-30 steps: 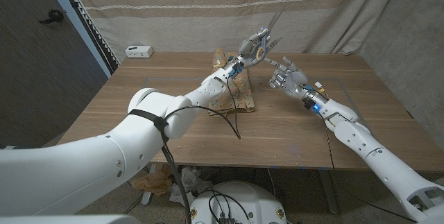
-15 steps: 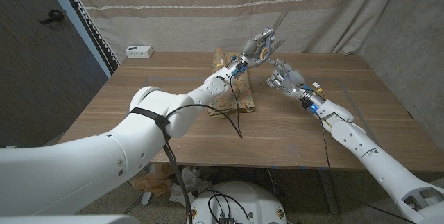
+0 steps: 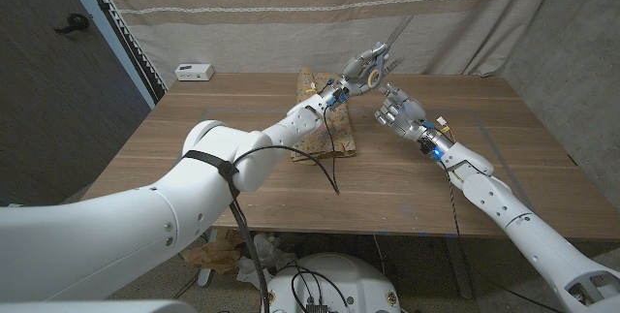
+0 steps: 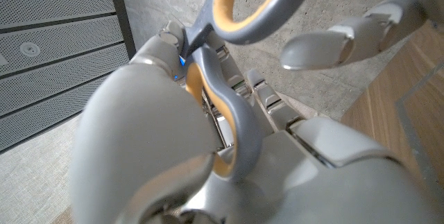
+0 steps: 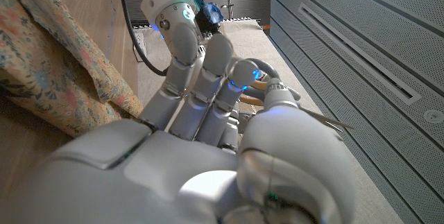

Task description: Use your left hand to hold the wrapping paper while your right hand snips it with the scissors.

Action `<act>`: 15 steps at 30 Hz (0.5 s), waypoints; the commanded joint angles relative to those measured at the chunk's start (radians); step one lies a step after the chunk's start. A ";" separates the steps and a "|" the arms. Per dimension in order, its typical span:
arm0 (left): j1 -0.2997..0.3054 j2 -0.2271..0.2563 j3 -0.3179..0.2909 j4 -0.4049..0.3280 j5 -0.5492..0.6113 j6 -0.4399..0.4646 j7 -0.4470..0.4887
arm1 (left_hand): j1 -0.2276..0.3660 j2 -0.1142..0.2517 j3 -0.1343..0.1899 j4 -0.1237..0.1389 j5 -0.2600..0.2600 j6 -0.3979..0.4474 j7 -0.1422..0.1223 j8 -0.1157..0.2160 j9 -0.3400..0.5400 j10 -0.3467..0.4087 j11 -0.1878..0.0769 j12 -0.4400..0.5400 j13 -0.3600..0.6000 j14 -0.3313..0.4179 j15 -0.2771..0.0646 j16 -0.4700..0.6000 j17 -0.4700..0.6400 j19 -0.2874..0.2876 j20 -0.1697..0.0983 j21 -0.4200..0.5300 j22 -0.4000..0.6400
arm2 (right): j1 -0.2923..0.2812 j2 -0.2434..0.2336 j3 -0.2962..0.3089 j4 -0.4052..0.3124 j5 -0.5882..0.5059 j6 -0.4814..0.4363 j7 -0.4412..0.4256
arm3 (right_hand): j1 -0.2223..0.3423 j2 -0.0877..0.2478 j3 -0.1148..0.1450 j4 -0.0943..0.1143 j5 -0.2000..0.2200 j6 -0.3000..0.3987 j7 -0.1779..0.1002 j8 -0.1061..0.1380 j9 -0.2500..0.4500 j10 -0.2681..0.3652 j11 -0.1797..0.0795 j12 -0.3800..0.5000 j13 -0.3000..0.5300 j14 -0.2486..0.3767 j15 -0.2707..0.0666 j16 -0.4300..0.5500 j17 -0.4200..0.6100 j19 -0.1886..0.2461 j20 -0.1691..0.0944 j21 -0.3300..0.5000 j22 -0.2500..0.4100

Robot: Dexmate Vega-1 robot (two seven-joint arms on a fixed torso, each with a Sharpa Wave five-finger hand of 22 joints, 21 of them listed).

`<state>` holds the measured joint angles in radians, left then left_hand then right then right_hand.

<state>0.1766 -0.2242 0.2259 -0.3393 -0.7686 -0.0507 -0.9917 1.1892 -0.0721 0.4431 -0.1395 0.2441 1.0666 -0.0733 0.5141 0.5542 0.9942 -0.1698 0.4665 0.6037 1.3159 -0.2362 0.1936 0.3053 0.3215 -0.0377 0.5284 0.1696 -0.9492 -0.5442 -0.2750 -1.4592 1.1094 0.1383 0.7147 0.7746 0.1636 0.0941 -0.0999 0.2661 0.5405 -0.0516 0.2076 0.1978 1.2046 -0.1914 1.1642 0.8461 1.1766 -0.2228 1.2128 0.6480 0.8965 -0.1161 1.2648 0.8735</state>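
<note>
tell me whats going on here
The left hand holds the scissors up in the air above the far side of the table, blades pointing up. The right hand is raised next to it with fingers curled, reaching toward the scissors, holding nothing. The wrapping paper lies on the table under the left arm, with neither hand on it. So the scissors look set to be passed to the right hand; no cutting yet.

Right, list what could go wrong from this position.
1. The scissors sit in the left hand, raised above the table, while the task wants the right hand cutting; a handover in the air could drop them.
2. The wrapping paper lies unheld on the table, so it may slide once touched.
</note>
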 commanded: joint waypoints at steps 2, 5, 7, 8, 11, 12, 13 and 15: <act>0.001 0.000 0.015 -0.001 0.046 -0.045 0.010 | 0.057 0.057 -0.004 0.000 0.005 0.005 0.003 0.008 0.001 0.033 -0.028 0.009 0.001 0.006 -0.003 0.009 0.003 0.010 -0.140 -0.006 0.004 | -0.027 0.002 0.011 -0.029 0.008 -0.001 -0.061 | 0.039 0.009 0.027 -0.013 0.007 0.031 -0.010 0.002 0.002 0.020 -0.002 0.018 0.024 0.018 0.002 0.009 0.032 0.019 -0.095 0.039 0.030; 0.001 0.001 0.020 -0.001 0.053 -0.055 0.004 | 0.058 0.056 -0.005 -0.001 0.005 0.003 0.005 0.007 0.001 0.034 -0.028 0.011 0.001 0.007 -0.003 0.010 0.002 0.010 -0.140 -0.009 0.004 | -0.025 -0.001 0.008 -0.029 0.010 -0.007 -0.052 | 0.046 0.011 0.040 -0.014 0.009 0.037 -0.009 -0.003 0.002 0.022 -0.001 0.025 0.037 0.024 0.002 0.007 0.045 0.018 -0.095 0.053 0.042; 0.000 0.001 0.022 -0.001 0.056 -0.057 0.008 | 0.058 0.056 -0.006 -0.001 0.005 0.004 0.004 0.008 0.001 0.034 -0.028 0.011 0.000 0.007 -0.003 0.010 0.002 0.009 -0.140 -0.011 0.003 | -0.022 -0.002 0.004 -0.024 0.005 -0.002 -0.039 | 0.046 0.010 0.045 -0.012 0.009 0.037 -0.010 -0.005 0.002 0.022 -0.003 0.024 0.038 0.025 0.003 0.006 0.053 0.017 -0.095 0.059 0.045; 0.000 0.001 0.025 -0.001 0.059 -0.062 0.011 | 0.058 0.056 -0.006 -0.001 0.005 0.004 0.005 0.008 0.001 0.034 -0.028 0.011 0.000 0.007 -0.003 0.010 0.002 0.009 -0.140 -0.011 0.003 | -0.020 0.001 0.003 -0.021 0.006 0.001 -0.032 | 0.048 0.010 0.049 -0.013 0.009 0.038 -0.009 -0.007 0.002 0.021 -0.003 0.024 0.040 0.023 0.002 0.003 0.055 0.020 -0.095 0.065 0.050; -0.001 0.000 0.024 -0.001 0.060 -0.057 0.016 | 0.058 0.056 -0.007 -0.001 0.005 0.004 0.001 0.008 0.001 0.034 -0.028 0.012 -0.001 0.008 -0.003 0.010 0.002 0.006 -0.141 -0.016 0.002 | -0.018 0.005 0.003 -0.016 0.014 -0.002 -0.021 | 0.050 0.005 0.057 -0.013 0.008 0.033 -0.011 -0.013 0.002 0.022 -0.003 0.021 0.040 0.025 0.003 -0.001 0.069 -0.001 -0.095 0.054 0.031; 0.000 0.001 0.024 -0.001 0.060 -0.061 0.013 | 0.059 0.056 -0.007 -0.001 0.005 0.005 0.004 0.008 0.001 0.034 -0.028 0.012 -0.001 0.008 -0.003 0.010 0.002 0.005 -0.141 -0.016 0.002 | -0.019 0.008 0.006 -0.016 0.025 -0.009 -0.022 | 0.051 0.005 0.058 -0.013 0.008 0.032 -0.015 -0.014 0.002 0.019 -0.002 0.022 0.043 0.020 0.002 -0.005 0.067 -0.001 -0.095 0.054 0.030; 0.000 0.000 0.021 -0.001 0.058 -0.060 0.011 | 0.059 0.056 -0.008 -0.001 0.005 0.005 0.002 0.009 0.001 0.034 -0.027 0.013 -0.002 0.008 -0.003 0.010 0.002 0.005 -0.140 -0.017 0.002 | -0.020 0.015 0.008 -0.010 0.031 -0.005 -0.017 | 0.054 0.003 0.060 -0.016 0.007 0.033 -0.020 -0.014 0.002 0.014 -0.002 0.016 0.038 0.020 0.002 -0.006 0.068 0.001 -0.095 0.057 0.030; -0.001 0.001 0.018 -0.001 0.058 -0.061 0.014 | 0.059 0.056 -0.008 0.000 0.005 0.007 0.004 0.009 0.001 0.034 -0.027 0.013 -0.002 0.009 -0.003 0.011 0.002 0.004 -0.140 -0.019 0.002 | -0.027 0.013 0.013 -0.013 0.031 -0.005 -0.027 | 0.062 -0.003 0.062 -0.023 0.006 0.043 -0.028 -0.012 0.001 0.019 0.000 0.012 0.031 0.023 0.002 -0.012 0.059 0.000 -0.095 0.059 0.027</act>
<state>0.1766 -0.2245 0.2435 -0.3393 -0.7246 -0.0947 -0.9832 1.1905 -0.0732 0.4364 -0.1408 0.2434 1.0665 -0.0734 0.5170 0.5542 0.9940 -0.1699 0.4721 0.5993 1.3163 -0.2354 0.2005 0.3044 0.3214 -0.0377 0.5138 0.1696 -0.9673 -0.5432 -0.2687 -1.4788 1.1205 0.1364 0.6807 0.8207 0.1642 0.1479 -0.1165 0.2702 0.5739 -0.0658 0.1957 0.1977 1.2186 -0.1946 1.1776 0.8777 1.1952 -0.2215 1.2050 0.7102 0.9019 -0.1192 1.3241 0.9026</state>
